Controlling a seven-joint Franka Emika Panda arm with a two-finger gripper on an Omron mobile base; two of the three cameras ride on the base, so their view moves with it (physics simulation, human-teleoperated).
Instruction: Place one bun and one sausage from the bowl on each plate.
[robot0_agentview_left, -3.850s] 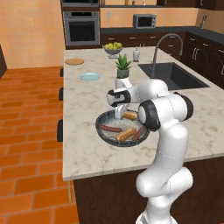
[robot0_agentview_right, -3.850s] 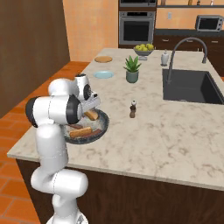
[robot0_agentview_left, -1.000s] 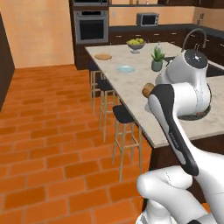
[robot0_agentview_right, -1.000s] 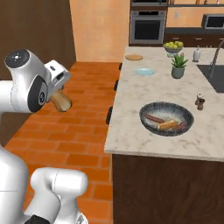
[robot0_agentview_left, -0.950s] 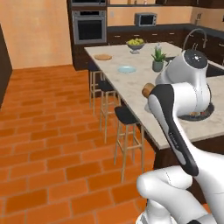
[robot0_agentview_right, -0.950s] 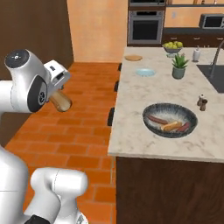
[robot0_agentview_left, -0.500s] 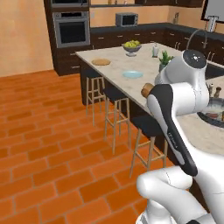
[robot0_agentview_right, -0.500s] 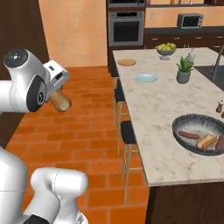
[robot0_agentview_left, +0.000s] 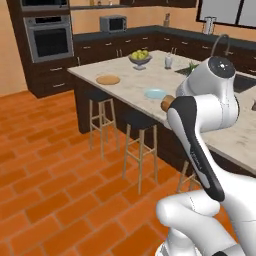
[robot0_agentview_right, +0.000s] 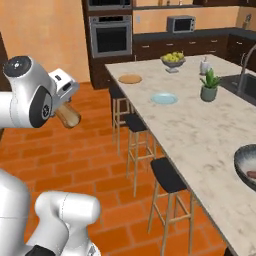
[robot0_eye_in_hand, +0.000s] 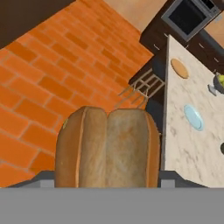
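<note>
Clearly, only an early part of the job appears done. A bun (robot0_eye_in_hand: 107, 146), split and golden brown, is held in the gripper (robot0_agentview_right: 67, 116), the jaws clamped on its sides; it is seen close up in the hand view and as a tan end poking out beside the white arm in the right base view. It is being carried out over the orange brick floor (robot0_agentview_right: 60, 150), off to the side of the island counter (robot0_agentview_right: 200, 130) rather than above it.

Both plates are seen lying bare on the marble top. The pale blue plate (robot0_agentview_right: 164, 98) sits near the middle of the counter, and the tan wooden plate (robot0_agentview_right: 130, 79) lies farther along, toward the oven end (a footed bowl of yellow-green fruit (robot0_agentview_right: 173, 60) and a small potted plant (robot0_agentview_right: 209, 87) stand close by, and neither belongs to the job). The dark bowl (robot0_agentview_right: 246, 170) is cut off at the right edge of the right base view, well apart from the plates, with a reddish sausage just visible inside.

By this showing, nothing has yet been set down. One bun remains to be delivered, then a second bun and two sausages.
</note>
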